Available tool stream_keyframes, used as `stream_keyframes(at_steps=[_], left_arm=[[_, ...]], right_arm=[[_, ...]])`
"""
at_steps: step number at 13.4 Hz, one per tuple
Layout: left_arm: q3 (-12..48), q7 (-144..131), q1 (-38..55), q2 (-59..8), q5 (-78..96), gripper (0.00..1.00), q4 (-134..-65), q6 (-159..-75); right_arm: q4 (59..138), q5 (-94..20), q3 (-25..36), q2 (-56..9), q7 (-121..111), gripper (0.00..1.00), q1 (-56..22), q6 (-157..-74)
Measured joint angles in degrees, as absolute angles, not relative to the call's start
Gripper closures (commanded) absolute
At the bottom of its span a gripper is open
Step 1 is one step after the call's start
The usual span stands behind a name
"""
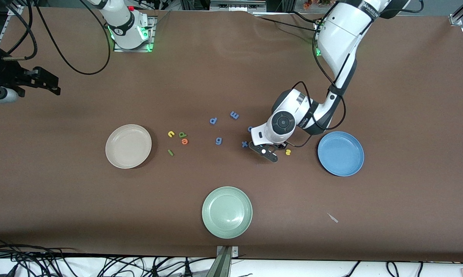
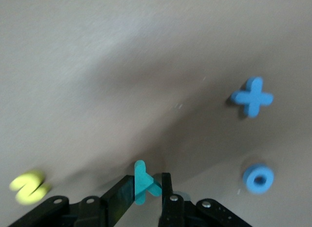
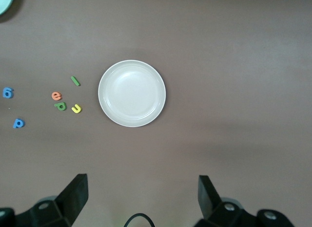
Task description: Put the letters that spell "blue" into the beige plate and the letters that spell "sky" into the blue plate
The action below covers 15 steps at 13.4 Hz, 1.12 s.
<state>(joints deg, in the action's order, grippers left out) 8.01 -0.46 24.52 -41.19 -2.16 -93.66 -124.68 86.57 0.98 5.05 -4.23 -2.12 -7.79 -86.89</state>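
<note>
Front view: beige plate (image 1: 128,146) and blue plate (image 1: 340,153) bare (left gripper (image 2: 146,190) pinching teal y (image 2: 144,182), right gripper (image 3: 141,195) spread).

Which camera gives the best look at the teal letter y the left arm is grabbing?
The left wrist view: the teal y sits plainly between the left gripper fingers, shut on it. In the front view the arm hides it. The right wrist view doesn't show it.
</note>
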Motion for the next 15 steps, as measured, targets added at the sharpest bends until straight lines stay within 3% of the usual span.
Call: stream_keyframes(at_steps=[3,6,7,8,15], left_arm=[[6.8,3.6,22.1,-36.5,-5.8,1.0,-92.7,-115.7],[6.3,16.6,13.6,-34.2,-6.2,1.0,-92.8,-113.7],[6.2,21.1,10.4,-34.3,-6.6,0.67,-92.9,-113.7],[6.1,24.4,7.6,-34.4,-7.2,0.01,-93.1,-113.7],[10.0,20.5,5.2,-33.9,-7.6,0.0,-93.5,-113.7]], right_arm=[[86.6,0.9,5.0,-8.9,-2.1,0.0,-8.1,-87.7],[86.6,0.7,4.7,-10.9,-2.3,0.0,-9.0,-87.7],[86.6,0.2,4.5,-11.7,-2.2,0.0,-9.7,-88.0],[86.6,-0.9,4.4,-12.7,-2.1,0.0,-10.3,-89.1],[86.6,-2.5,4.2,-20.5,5.7,0.0,-17.2,-96.5]])
